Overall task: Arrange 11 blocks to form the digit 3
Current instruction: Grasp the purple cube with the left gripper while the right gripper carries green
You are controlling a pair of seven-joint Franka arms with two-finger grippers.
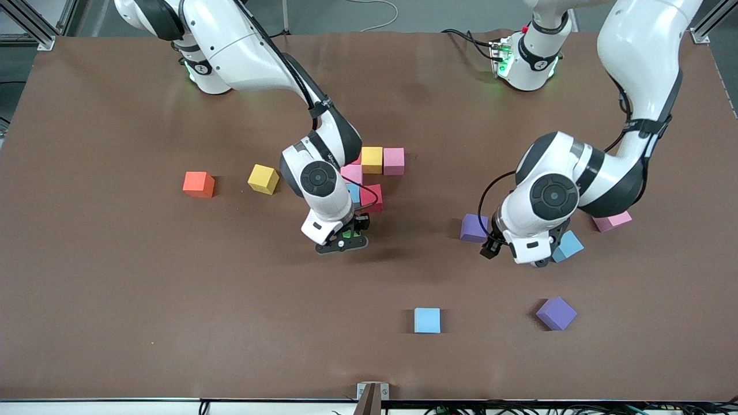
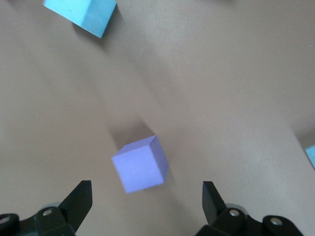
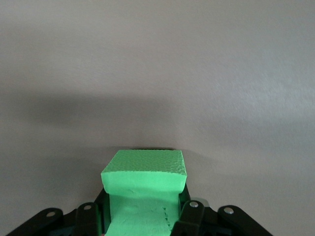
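My right gripper [image 1: 343,242] [image 3: 142,216] is shut on a green block [image 1: 347,234] [image 3: 144,172], low over bare table beside a cluster of blocks. That cluster holds two pink blocks [image 1: 351,173] [image 1: 394,161], a yellow [image 1: 372,159], a blue [image 1: 353,192] and two reds [image 1: 372,197]. My left gripper [image 1: 536,262] [image 2: 146,194] hangs open and holds nothing. A purple block [image 1: 474,227] [image 2: 140,164] lies untouched on the table, in line with the gap between its fingers. A blue block [image 1: 568,246] [image 2: 81,14] sits half hidden under the left hand.
Loose blocks lie about: orange [image 1: 199,184] and yellow [image 1: 263,178] toward the right arm's end, blue [image 1: 427,320] and purple [image 1: 556,313] near the front edge, pink [image 1: 612,221] under the left arm. A metal bracket [image 1: 372,392] sits at the table's front edge.
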